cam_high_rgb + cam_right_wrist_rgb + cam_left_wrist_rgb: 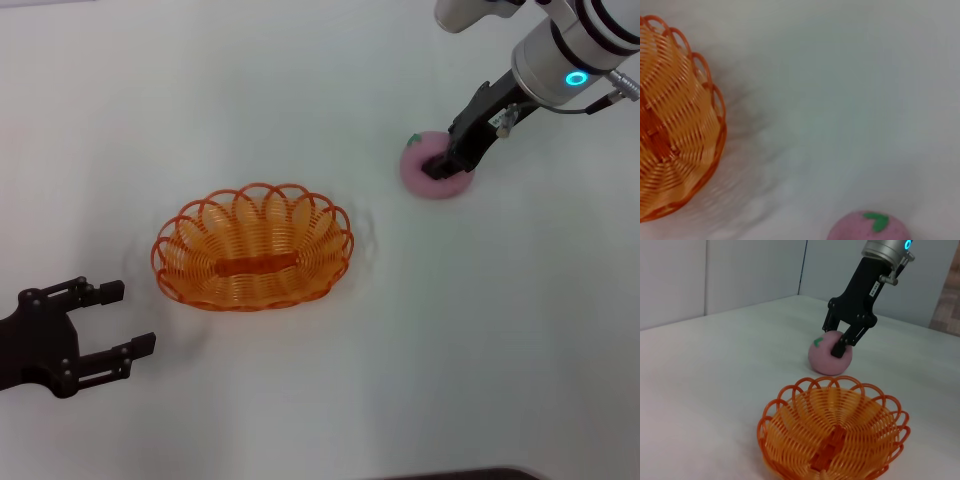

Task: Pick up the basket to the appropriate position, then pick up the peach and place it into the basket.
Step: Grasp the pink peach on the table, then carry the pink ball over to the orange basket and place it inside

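The orange wire basket (252, 248) stands on the white table near the middle; it also shows in the left wrist view (832, 437) and the right wrist view (675, 120). It holds nothing. The pink peach (417, 178) with its green leaf mark sits on the table to the basket's right and farther back. My right gripper (440, 167) reaches down on it, fingers closing around its top, as the left wrist view (832, 340) shows. The peach (870, 229) still rests on the table. My left gripper (135, 317) is open and empty, left of the basket near the front.
The white table (330, 400) stretches all around the basket and peach. A pale wall (740, 270) stands behind the table in the left wrist view.
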